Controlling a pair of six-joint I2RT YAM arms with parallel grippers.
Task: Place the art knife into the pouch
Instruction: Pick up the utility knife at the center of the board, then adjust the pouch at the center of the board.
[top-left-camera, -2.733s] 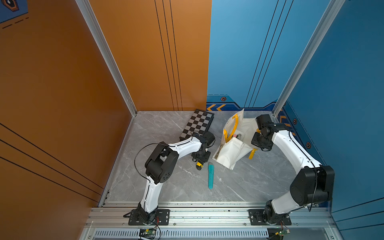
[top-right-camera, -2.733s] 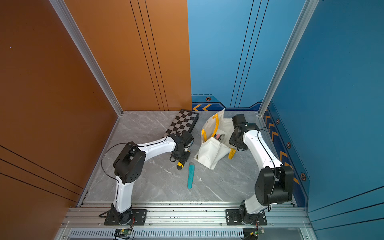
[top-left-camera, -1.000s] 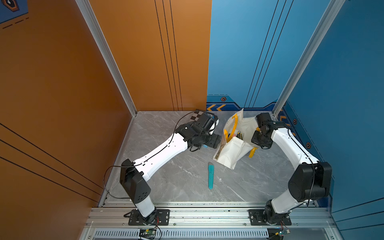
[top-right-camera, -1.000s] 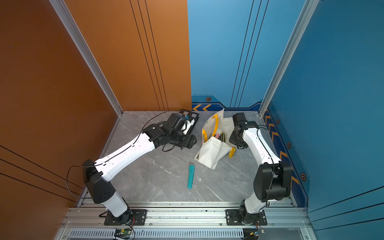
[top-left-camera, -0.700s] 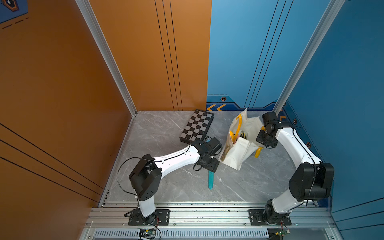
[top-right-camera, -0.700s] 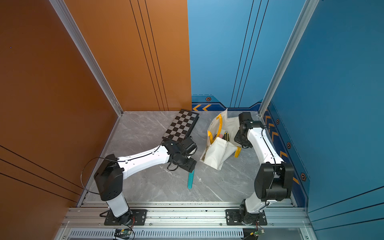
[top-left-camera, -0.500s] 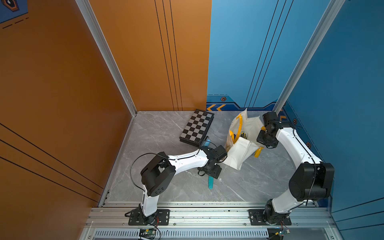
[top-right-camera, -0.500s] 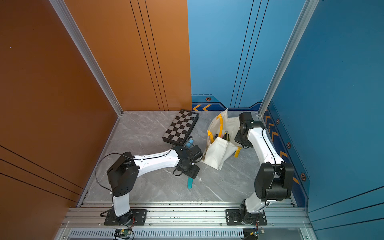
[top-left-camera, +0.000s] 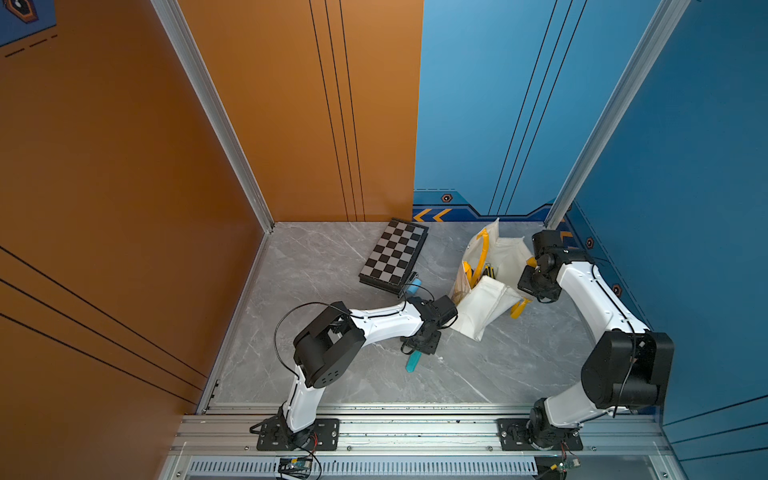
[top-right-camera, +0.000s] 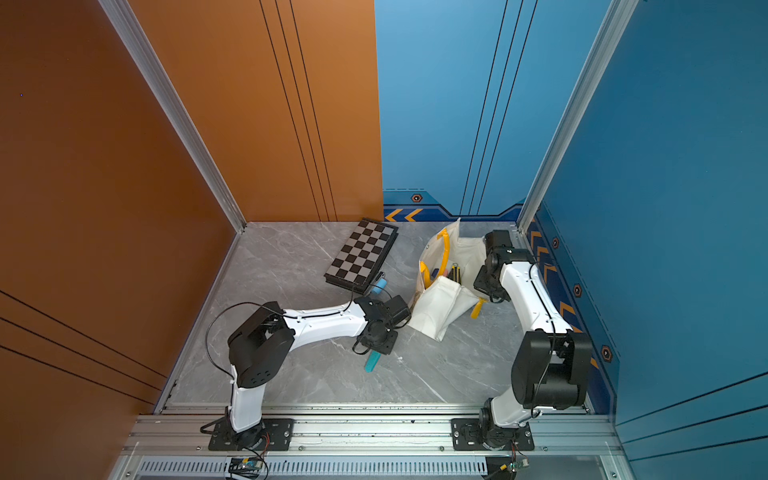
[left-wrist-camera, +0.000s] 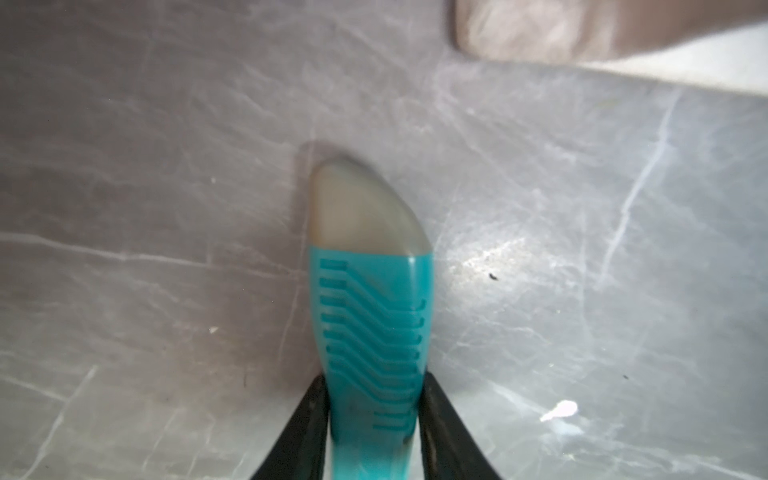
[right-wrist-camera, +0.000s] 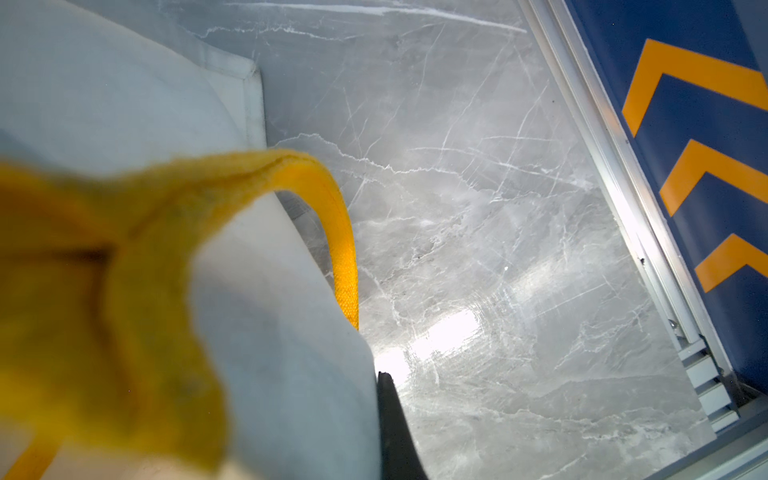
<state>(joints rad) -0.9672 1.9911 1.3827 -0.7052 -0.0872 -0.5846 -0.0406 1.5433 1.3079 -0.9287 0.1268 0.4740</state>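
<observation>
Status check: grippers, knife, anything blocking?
Left gripper closing on knife, knife on table. Right gripper shut on pouch, mouth open. Chessboard off to the side, not blocking.

Ribbed plastic art knife (left-wrist-camera: 372, 332), cloth pouch (top-left-camera: 486, 307), glossy stone-look tabletop (top-left-camera: 316, 266)

We fold our left arm (top-left-camera: 382, 324) low, elbow bent and wrist pitched down, the left gripper (top-left-camera: 417, 352) closing on the art knife (top-left-camera: 412, 365) between its jaws. Our right arm (top-left-camera: 590, 291) reaches forward, the right gripper (top-left-camera: 528, 291) clamped on the pouch (top-left-camera: 482, 303).

Overhead stereo pair; close wrist views
</observation>
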